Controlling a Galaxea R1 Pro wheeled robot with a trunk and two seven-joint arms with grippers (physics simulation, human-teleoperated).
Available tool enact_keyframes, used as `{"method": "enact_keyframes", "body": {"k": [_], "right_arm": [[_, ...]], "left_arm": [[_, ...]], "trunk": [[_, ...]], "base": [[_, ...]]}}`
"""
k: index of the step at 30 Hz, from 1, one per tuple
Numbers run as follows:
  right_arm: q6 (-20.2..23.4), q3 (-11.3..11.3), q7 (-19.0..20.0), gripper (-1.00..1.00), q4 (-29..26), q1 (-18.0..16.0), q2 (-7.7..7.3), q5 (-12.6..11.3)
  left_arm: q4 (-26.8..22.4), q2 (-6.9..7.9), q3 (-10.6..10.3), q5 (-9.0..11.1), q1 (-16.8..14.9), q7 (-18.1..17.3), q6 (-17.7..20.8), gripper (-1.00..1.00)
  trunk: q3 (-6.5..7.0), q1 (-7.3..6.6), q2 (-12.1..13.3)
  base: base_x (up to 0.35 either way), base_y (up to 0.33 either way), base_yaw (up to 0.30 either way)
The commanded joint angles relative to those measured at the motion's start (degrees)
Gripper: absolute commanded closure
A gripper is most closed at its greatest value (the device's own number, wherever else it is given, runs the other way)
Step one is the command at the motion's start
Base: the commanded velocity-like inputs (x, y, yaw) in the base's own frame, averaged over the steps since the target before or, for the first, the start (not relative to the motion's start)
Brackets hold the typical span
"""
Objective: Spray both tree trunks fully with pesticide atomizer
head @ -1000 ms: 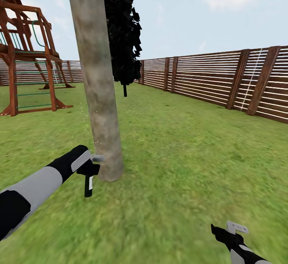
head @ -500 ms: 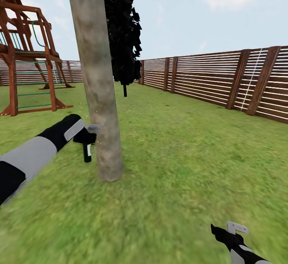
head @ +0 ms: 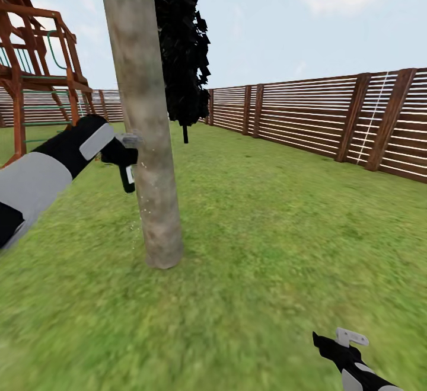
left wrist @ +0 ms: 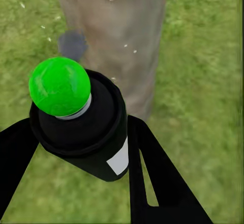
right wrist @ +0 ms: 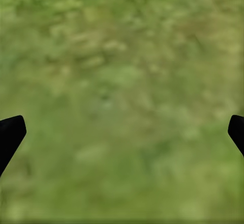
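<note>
— Why held so close to the bark?
— Left pincer [head: 126,153] clamped on the pesticide atomizer [head: 128,176], raised just beside the tree trunk [head: 144,112], probably so droplets land on the bark; pale specks visible against it.
— Pointing where?
— Long axis near upright in the head view, body hanging below the fingers; nozzle end toward the trunk, green cap [left wrist: 60,85] nearest the wrist camera.
— Other side?
— Right pincer [head: 347,346] spread wide, empty, low over the floor [head: 279,243].
</note>
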Motion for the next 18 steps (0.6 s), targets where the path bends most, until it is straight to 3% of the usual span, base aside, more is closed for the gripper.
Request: {"method": "enact_keyframes", "body": {"k": [1, 8, 14, 16, 18], "right_arm": [[-0.21, 0.46, 0.21, -1.0, 0.09, -0.07, -0.01, -0.6], [-0.21, 0.46, 0.21, -1.0, 0.06, -0.06, -0.01, -0.6], [-0.21, 0.46, 0.21, -1.0, 0.05, -0.08, -0.01, -0.6], [-0.21, 0.46, 0.21, -1.0, 0.06, -0.08, -0.01, -0.6], [-0.21, 0.46, 0.21, -1.0, 0.08, -0.09, -0.01, -0.6]], "left_arm": [[0.43, -0.04, -0.41, 0.62, -0.89, 0.44, 0.08, 1.0], [2.06, -0.73, -0.91, 0.63, -2.27, 0.44, 0.09, 1.0], [7.93, -1.41, -1.08, 0.63, -1.57, 0.31, 0.01, 1.0], [8.14, -1.44, -1.06, 0.61, -0.18, 0.28, -0.04, 1.0], [8.27, -1.83, -1.09, 0.55, 3.69, 0.27, -0.14, 1.0]], "trunk": [[-0.06, -0.01, -0.02], [-0.06, -0.01, -0.02], [-0.06, -0.01, -0.02], [-0.06, -0.01, -0.02], [-0.06, -0.01, -0.02]], "base": [[0.0, 0.0, 0.0], [0.0, 0.0, 0.0], [0.0, 0.0, 0.0], [0.0, 0.0, 0.0], [0.0, 0.0, 0.0]]}}
